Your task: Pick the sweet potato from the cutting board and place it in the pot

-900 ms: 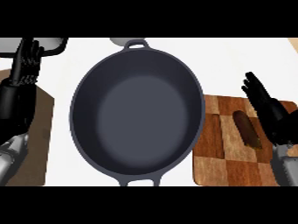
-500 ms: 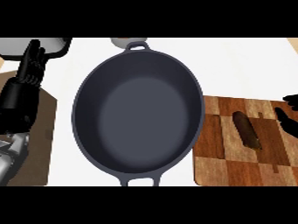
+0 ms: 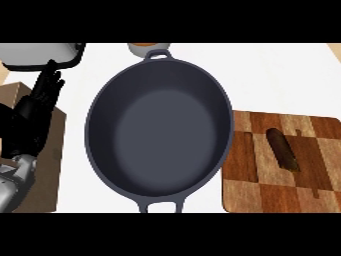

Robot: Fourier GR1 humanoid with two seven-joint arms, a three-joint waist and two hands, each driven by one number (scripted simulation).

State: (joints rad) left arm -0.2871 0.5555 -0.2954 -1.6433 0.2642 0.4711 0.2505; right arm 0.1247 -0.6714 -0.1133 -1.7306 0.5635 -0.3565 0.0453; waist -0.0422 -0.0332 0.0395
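sweet potato point(image 3: 284, 150) mid cutting board point(image 3: 317, 192) | pot point(image 3: 157, 131) just left

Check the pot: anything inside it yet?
Nothing in the pot: its dark floor shows bare, wall to wall. The sweet potato lies on the cutting board to its right. Nothing covers the interior.

I see a white surface point(image 3: 291, 75) with tan wood at its left and right edges. A grey container point(image 3: 40, 54) sits top left, cut off by the view. A small cup point(image 3: 147, 48) with an orange rim is at top centre, partly cut off.
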